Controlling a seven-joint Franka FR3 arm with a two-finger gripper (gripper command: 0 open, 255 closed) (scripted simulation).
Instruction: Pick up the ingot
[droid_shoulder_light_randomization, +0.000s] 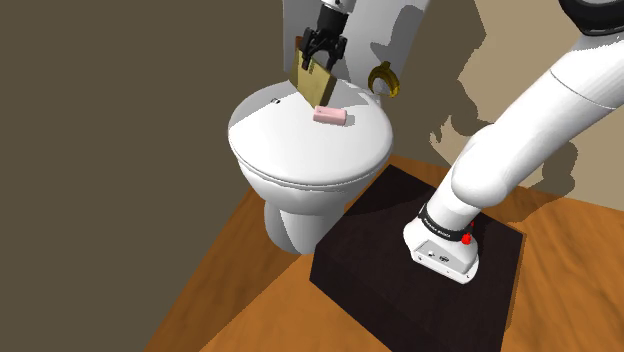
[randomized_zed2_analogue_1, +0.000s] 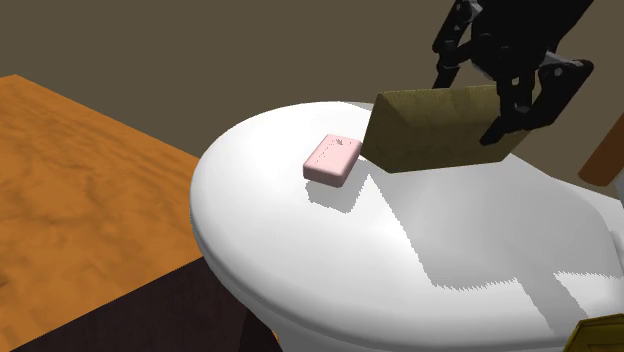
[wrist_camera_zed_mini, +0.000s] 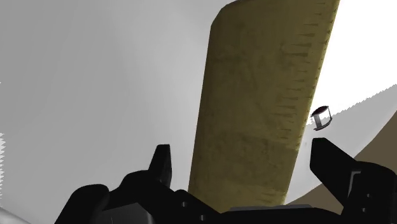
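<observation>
My all-black two-finger gripper (randomized_zed2_analogue_1: 492, 98) has its jaws open around a dull brass-coloured ingot (randomized_zed2_analogue_1: 440, 130), a flat bar with sloped ends. They stand on either side of the bar near one end. In the wrist view the bar runs away from me between my two fingers (wrist_camera_zed_mini: 162, 167), which stand farther apart than the bar is wide.

The ingot is tilted over the closed, glossy white lid of a toilet (randomized_zed2_analogue_1: 450, 260), and its shadow falls on the lid. I cannot tell whether its lowest corner clears the lid or touches it.

A small pink rectangular bar of soap (randomized_zed2_analogue_1: 333, 158) lies flat on the same lid. In the second exterior view the ingot is at two o'clock from the soap, just beside it and apart. In the shoulder view the ingot is at twelve o'clock from the soap.

In the shoulder view a small gold-coloured ring-shaped fitting (droid_shoulder_light_randomization: 383, 80) sits at three o'clock from the ingot, against the white cistern. My white arm (droid_shoulder_light_randomization: 520, 140) rises from a dark, near-black box stand (droid_shoulder_light_randomization: 370, 250) at five o'clock from the toilet bowl. The stand rests on an orange-brown wooden floor (droid_shoulder_light_randomization: 250, 310).
</observation>
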